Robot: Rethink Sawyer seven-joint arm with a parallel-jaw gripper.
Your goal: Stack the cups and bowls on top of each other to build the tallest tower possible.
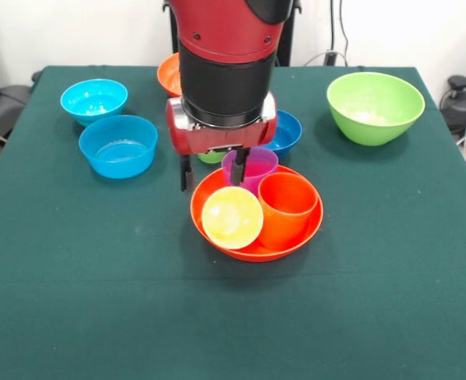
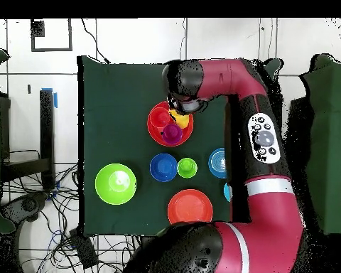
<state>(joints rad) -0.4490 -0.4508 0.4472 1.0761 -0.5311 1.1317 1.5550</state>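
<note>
Front view: the gripper [image 1: 213, 168] hangs over the middle of the green table [image 1: 74, 301], its two dark fingers spread apart and empty; one finger stands just outside the rim of the large orange bowl [image 1: 253, 247] and the other hangs well above the bowl, in front of the purple cup [image 1: 253, 168]. That bowl holds three cups close together: the purple cup at the back, the orange cup [image 1: 287, 207] upright beside it, and the yellow cup [image 1: 231, 218] tipped with its mouth toward the camera. A sliver of the green cup [image 1: 211, 157] shows behind the gripper. The dark blue bowl [image 1: 287, 133] sits just beyond, partly hidden by the wrist. Two light blue bowls [image 1: 119, 146] lie near each other at the left, the lime green bowl [image 1: 374, 107] stands well apart near the right edge, and a second orange bowl [image 1: 168, 73] peeks out at the far edge. The strip of table nearer than the large orange bowl is bare cloth.

Overhead view: the arm [image 2: 262, 135] curves along the right side, its head over the orange bowl [image 2: 158, 126]. The blue bowl [image 2: 163, 168] and green cup [image 2: 187, 168] sit side by side mid-table.
</note>
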